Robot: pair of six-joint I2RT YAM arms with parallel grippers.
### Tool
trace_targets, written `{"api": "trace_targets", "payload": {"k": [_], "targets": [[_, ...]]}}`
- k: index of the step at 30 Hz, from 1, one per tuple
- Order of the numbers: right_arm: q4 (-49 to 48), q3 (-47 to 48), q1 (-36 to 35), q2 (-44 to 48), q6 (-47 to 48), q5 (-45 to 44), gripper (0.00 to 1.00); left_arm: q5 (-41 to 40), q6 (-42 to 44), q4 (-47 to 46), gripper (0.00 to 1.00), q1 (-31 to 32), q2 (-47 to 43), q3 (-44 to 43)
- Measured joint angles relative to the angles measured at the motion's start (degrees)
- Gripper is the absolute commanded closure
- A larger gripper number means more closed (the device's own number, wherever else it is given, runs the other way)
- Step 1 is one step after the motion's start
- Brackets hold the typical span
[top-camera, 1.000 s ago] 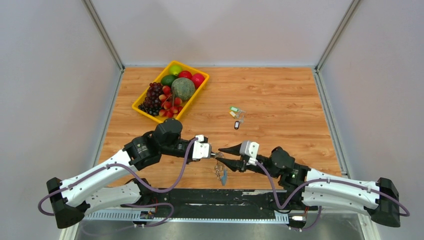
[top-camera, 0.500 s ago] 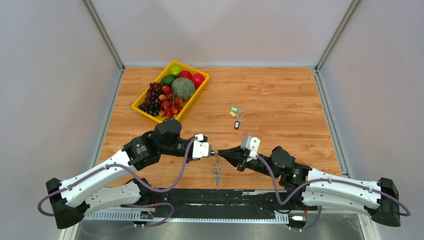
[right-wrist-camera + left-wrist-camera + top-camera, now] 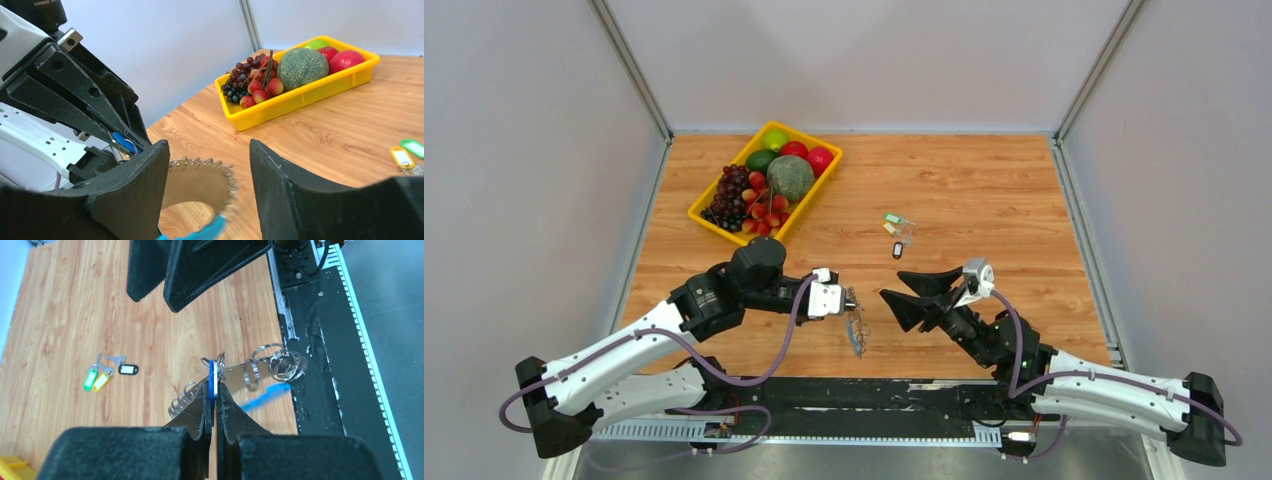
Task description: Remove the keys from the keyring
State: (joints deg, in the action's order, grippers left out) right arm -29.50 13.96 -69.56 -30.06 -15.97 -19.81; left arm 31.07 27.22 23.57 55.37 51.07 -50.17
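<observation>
The keyring [image 3: 857, 335] hangs in the air over the near part of the desk [image 3: 994, 190]. It is a flat metal plate with little rings along its edge and one bright blue bit. The left claw [image 3: 852, 299] holds it up. This claw is shut tight, and we see a thin blue piece of the keyring pinched between its fingers [image 3: 200, 412].

The right claw [image 3: 890, 285] is just to the right of the keyring and does not touch it. Its two fingers [image 3: 135, 190] are wide apart.

Three keys [image 3: 896, 230] lie close together on the desk, a bit farther away. One has a green tag [image 3: 90, 380], one a yellow tag [image 3: 101, 382] and one a black tag [image 3: 128, 369].

Far off on the left sits a yellow tray [image 3: 707, 214] full of fruit.
</observation>
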Motion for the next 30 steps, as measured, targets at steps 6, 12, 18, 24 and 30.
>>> {"api": "trace_targets", "payload": {"k": [6,12,18,24,30], "targets": [[2.95,1.53,0.00,1.40,8.98,4.79,0.44,0.44,0.00,1.31,1.00,0.02,-0.02,0.00],[7.04,6.01,0.00,-1.33,18.69,14.43,0.48,0.61,0.00,1.51,1.00,0.02,-0.02,0.00],[9.75,9.51,0.00,-6.73,23.37,23.67,0.52,0.59,0.00,1.51,1.00,0.02,-0.02,0.00],[11.93,9.79,0.00,-8.87,24.70,27.96,0.63,0.59,0.00,1.53,1.00,0.02,-0.02,0.00],[12.17,10.16,0.00,-9.29,25.11,28.94,0.68,0.63,0.00,1.53,1.00,0.02,-0.02,0.00]]}}
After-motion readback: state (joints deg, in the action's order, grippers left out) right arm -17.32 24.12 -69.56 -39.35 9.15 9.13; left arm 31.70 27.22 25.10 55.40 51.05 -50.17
